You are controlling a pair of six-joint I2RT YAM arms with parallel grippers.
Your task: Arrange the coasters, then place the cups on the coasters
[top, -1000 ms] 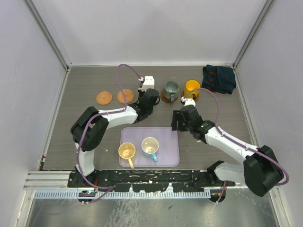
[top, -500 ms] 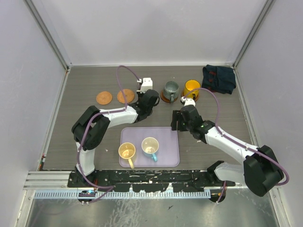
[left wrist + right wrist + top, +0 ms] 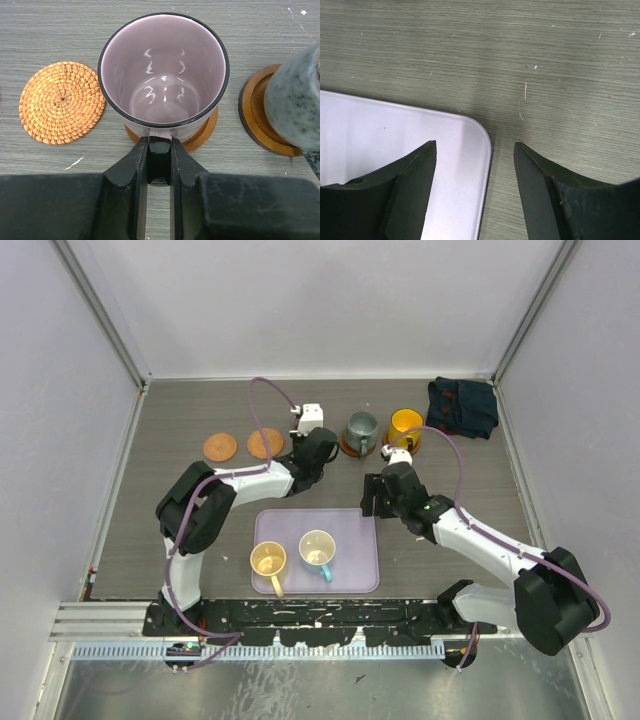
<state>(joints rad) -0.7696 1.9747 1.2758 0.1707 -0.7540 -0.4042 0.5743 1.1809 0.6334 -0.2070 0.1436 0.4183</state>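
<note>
In the left wrist view my left gripper (image 3: 159, 146) is shut on the dark handle of the purple cup (image 3: 162, 70). The cup is upright over a brown wooden coaster (image 3: 202, 131); I cannot tell whether it touches it. From above, the left wrist (image 3: 312, 440) hides this cup. Two bare woven coasters (image 3: 219, 447) (image 3: 265, 443) lie to its left. The grey-green cup (image 3: 361, 429) and the yellow-orange cup (image 3: 405, 425) each stand on a coaster. My right gripper (image 3: 475, 150) is open and holds nothing, over the corner of the lavender tray (image 3: 395, 127).
The lavender tray (image 3: 350, 575) near the front holds a cream-yellow cup (image 3: 268, 560) and a white cup with a light blue handle (image 3: 318, 551). A dark folded cloth (image 3: 462, 406) lies at the back right corner. Grey walls close in the table.
The left arm's elbow has drifted slightly to the right while its gripper stays on the purple cup's handle. The right arm has not moved.
</note>
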